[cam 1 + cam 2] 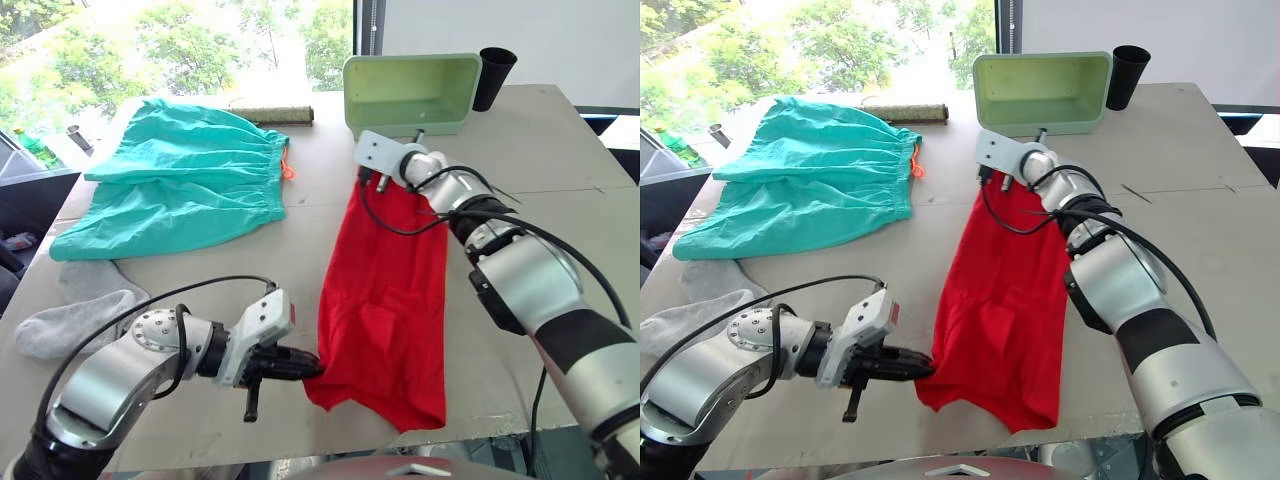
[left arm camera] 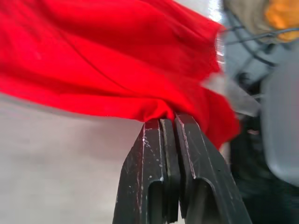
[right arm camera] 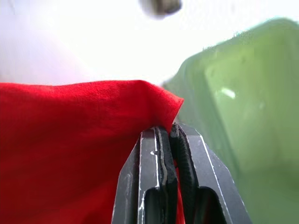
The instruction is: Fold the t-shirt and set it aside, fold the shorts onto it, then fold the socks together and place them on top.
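The socks [image 1: 70,312] lie left of the left gripper [image 1: 300,366], with the shorts [image 1: 185,185] beyond them. That gripper's fingers are clamped on the near corner of the t-shirt [image 1: 385,300]. The right gripper [image 3: 169,133], near the green bin [image 1: 410,92], pinches the shirt's far edge, apparently lifted slightly.
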Controlling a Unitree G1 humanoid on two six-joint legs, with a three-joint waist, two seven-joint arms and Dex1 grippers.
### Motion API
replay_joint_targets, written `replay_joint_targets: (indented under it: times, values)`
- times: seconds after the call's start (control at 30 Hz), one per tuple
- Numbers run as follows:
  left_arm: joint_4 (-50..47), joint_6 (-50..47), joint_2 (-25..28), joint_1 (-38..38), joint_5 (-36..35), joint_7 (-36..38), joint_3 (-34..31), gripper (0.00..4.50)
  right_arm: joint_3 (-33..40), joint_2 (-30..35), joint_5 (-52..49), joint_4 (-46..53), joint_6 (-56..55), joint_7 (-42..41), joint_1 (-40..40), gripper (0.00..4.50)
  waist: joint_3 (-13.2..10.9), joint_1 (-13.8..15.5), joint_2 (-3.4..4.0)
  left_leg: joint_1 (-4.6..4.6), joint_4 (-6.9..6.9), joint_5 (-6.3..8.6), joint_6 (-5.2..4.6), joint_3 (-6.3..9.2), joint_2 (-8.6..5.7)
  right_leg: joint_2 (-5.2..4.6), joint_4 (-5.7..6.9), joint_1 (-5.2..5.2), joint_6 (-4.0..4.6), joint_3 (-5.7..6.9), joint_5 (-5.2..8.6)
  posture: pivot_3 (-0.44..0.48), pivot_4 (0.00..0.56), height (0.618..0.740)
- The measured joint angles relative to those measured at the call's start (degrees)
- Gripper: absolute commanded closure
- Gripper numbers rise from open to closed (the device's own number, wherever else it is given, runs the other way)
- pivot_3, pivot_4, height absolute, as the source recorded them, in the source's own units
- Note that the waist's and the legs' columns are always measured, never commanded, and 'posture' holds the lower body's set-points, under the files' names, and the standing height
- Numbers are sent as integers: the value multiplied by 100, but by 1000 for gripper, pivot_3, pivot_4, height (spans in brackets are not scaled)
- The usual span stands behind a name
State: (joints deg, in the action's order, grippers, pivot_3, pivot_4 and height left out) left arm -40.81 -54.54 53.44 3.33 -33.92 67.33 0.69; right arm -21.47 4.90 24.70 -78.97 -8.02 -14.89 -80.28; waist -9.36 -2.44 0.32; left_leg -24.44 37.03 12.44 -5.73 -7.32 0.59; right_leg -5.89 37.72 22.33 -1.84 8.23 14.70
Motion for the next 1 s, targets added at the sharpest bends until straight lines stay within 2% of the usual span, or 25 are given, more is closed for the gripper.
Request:
replay_joint_targets:
  times: [0.13,0.17,0.2,0.27,0.3,0.33,0.37,0.47,0.53,0.67,0.8,0.9,1.0]
  values:
    - [-122,119,222,181,-60,7,199,4473,321,-256,-143,-33,-100,-56,0,4500,1,14,-1,0,1,13,27,1,-1,0,0,4,1,0,0,0,150,740]
    - [-112,235,211,177,-42,-34,250,3707,450,-306,-224,-33,-96,-129,0,3782,1,16,-2,0,1,13,28,1,-1,1,0,4,2,0,-1,0,150,740]
    - [-97,303,210,172,-30,-61,270,3447,496,-311,-258,-33,-96,-175,0,3498,1,19,-2,0,1,13,29,1,-1,1,1,4,2,0,-1,0,150,740]
    - [-59,417,226,174,17,-105,289,2389,587,-288,-276,-34,-98,-221,0,2447,1,16,-1,0,0,13,29,1,-1,2,0,6,2,-1,-1,0,150,740]
    - [-32,457,227,175,27,-150,289,2021,609,-266,-274,-34,-105,-221,0,2082,1,11,-1,0,-1,13,29,0,-1,2,0,6,2,-2,-1,0,150,740]
    - [70,495,228,177,58,-229,287,1445,629,-194,-272,-33,-137,-220,0,1228,1,9,-1,0,-5,11,31,-1,-1,3,0,10,2,-2,0,0,150,740]
    - [109,496,229,183,71,-252,287,1445,635,-164,-272,-33,-142,-220,0,1031,1,9,-1,0,-7,11,32,-1,-1,4,0,11,2,-3,0,0,150,740]
    - [206,642,475,378,61,-107,177,1445,805,6,-348,-32,-163,-438,3,65,1,-7,-2,-2,-16,7,34,-9,0,6,0,21,3,-9,0,0,150,740]
    - [295,780,662,554,64,36,22,1445,925,173,-463,-29,-173,-703,13,65,1,-3,-2,-2,-19,6,34,-10,0,7,-1,22,3,-9,0,0,150,740]
    - [438,1209,1040,994,42,545,-361,1445,1265,717,-839,109,-230,-1862,296,65,2,6,-3,-2,-20,6,35,-12,1,6,-6,21,3,-10,0,0,150,740]
    - [652,1696,993,927,21,857,-525,1445,1629,1344,-1359,640,-280,-2978,863,65,1,46,-1,-3,-20,6,33,-12,1,2,-5,19,3,-9,0,0,150,740]
    - [1036,1945,683,465,-26,788,-700,1445,1940,2055,-1919,1810,-434,-3943,1881,65,3,111,-6,-2,-12,-5,12,-11,0,-1,-7,6,2,-7,0,0,150,740]
    - [1485,2520,640,130,368,739,-642,1445,2147,2767,-2844,4112,-143,-5135,3764,65,3,164,-5,2,-22,-6,8,-12,1,-2,-12,3,2,-7,0,0,150,740]
